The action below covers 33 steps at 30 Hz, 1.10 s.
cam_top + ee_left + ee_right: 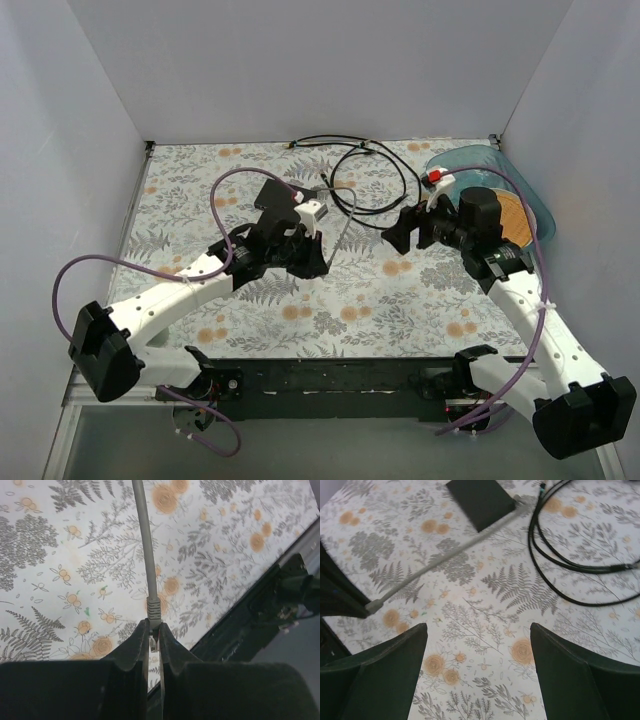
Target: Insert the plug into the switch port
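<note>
My left gripper [312, 258] is shut on the grey cable's plug [154, 609]. Its grey boot sticks out ahead of the fingertips and the clear tip sits between the pads, held above the floral mat. The grey cable [445, 552] runs from the plug back to the switch [480, 500], a flat black box lying on the mat. In the top view the switch [320, 189] is partly hidden behind the left arm. My right gripper [400, 235] is open and empty over the mat, right of the left gripper; it also shows in the right wrist view [477, 635].
Black cables [372, 185] loop on the mat at the back centre and also show in the right wrist view [580, 555]. A blue tray [500, 160] with an orange disc [518, 218] stands at the back right. White walls enclose the table.
</note>
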Tool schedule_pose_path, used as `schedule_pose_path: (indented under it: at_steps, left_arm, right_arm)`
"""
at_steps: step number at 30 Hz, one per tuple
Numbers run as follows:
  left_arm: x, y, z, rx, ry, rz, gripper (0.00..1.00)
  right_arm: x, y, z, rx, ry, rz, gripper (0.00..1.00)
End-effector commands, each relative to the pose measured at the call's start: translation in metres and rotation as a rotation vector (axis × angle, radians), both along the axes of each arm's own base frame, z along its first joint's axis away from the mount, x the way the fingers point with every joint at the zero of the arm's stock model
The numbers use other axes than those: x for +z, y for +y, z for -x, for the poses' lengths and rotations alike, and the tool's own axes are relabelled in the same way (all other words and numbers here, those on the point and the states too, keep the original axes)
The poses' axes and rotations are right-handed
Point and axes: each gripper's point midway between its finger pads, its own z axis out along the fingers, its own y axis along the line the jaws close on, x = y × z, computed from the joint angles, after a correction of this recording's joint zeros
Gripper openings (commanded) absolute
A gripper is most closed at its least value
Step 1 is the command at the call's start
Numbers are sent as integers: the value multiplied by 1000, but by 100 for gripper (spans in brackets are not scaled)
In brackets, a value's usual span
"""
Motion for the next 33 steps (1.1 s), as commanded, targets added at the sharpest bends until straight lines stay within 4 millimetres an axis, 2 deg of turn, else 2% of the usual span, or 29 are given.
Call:
schedule_pose_path:
  at_steps: [1,2,3,7,9,10,11,14,18,26,33]
  left_arm:
    - [12,0,31,-253,108,58,0]
    - [5,2,32,-262,149,44,0]
    - [6,0,37,-296,178,62,0]
    - [3,2,35,-337,253,96,0]
    - [3,3,34,-357,271,115,0]
    - [10,4,33,-373,284,150,0]
    - [13,4,32,-385,280,165,0]
    - [22,6,30,-401,282,190,0]
    - [30,8,30,-427,282,211,0]
    - [29,9,29,-434,299,221,0]
    - [31,9,28,-445,298,223,0]
  right_arm:
    - [36,42,25,222,-181,-18,91]
    - [38,47,28,248,-212,7,92]
    - [41,61,39,299,-232,14,93]
    - [39,84,56,393,-267,80,98]
    - [27,97,66,467,-242,119,98]
    - [27,102,69,491,-241,125,98]
    - [18,107,78,528,-211,148,98]
    - [4,119,84,570,-184,190,98]
    - [-4,126,88,600,-179,205,96]
    - [-8,137,91,636,-174,198,95]
    - [-20,149,98,693,-137,187,87]
